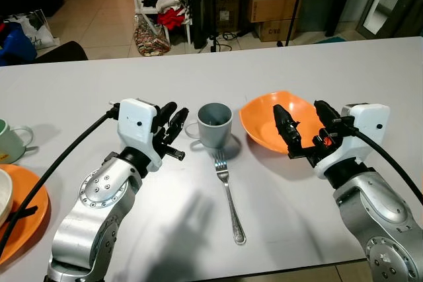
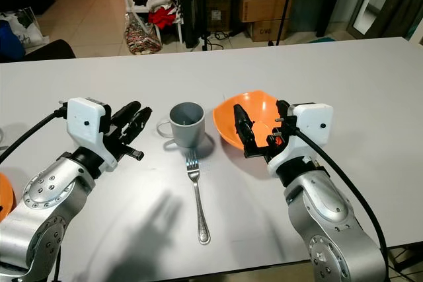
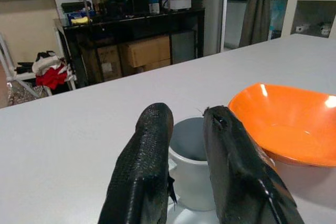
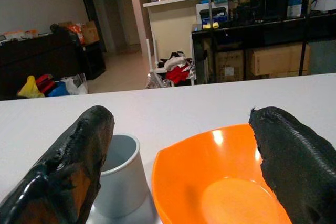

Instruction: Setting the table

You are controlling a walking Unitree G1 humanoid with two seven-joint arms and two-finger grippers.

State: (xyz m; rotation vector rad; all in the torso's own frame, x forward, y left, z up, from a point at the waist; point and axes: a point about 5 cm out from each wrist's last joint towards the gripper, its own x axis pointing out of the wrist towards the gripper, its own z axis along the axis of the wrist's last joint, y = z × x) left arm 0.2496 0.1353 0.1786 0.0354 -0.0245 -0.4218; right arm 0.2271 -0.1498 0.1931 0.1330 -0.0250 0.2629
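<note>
- A white table is seen from above; a grey mug stands near its middle, handle turned toward the robot's left.
- An orange bowl is set just to the right of the mug, near it but apart; a metal fork lies on the table just in front of the mug, tines pointing at it, handle toward the robot.
- The left gripper is held well above the table beside the mug's handle; its fingers are drawn close together with only a thin slit between them, and nothing is gripped.
- The right gripper is held in the air short of the orange bowl; its fingers are spread wide, with the bowl seen in the gap between them; nothing is clamped.
- At the table's left edge an orange plate is partly seen, with a pale green cup behind it.
- Beyond the table, cardboard boxes are seen under a dark desk; a white rack with red and white clothes stands on the tiled floor.
</note>
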